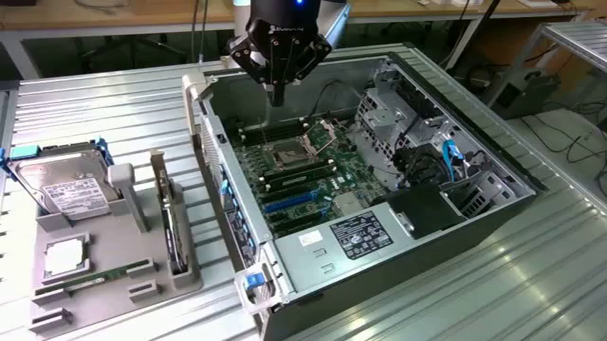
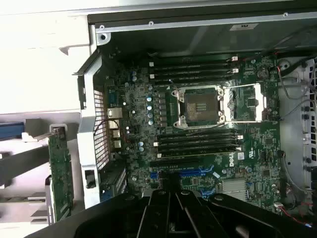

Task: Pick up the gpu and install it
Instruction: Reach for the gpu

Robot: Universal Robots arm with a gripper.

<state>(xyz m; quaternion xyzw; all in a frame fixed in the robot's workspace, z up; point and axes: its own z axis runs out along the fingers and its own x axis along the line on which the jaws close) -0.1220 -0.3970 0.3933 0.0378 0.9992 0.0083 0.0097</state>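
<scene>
— Where is your hand now, and does it hold something?

— My gripper (image 1: 277, 99) hangs over the open computer case (image 1: 210, 135) and carries nothing. The fingers (image 2: 157, 208) look pressed together, but the wrist view is dark there, so I say this with some care.

— What is closest to it?

— Directly below the hand is the motherboard (image 2: 133, 114). The memory slots beside the open processor socket are nearest to the fingertips, and the blue slots are a little further.

— And the gpu?

— The gpu (image 1: 170, 213) is untouched. It stands on its edge in the grey tray (image 1: 124, 249), outside the case wall and well apart from the hand, toward the exterior view's left. Beyond it, further from the hand, the hard drive (image 1: 67, 192) stands in its own holder on the same tray. The green memory stick (image 1: 95, 273) sits low at the near part of the tray in the exterior view.
</scene>
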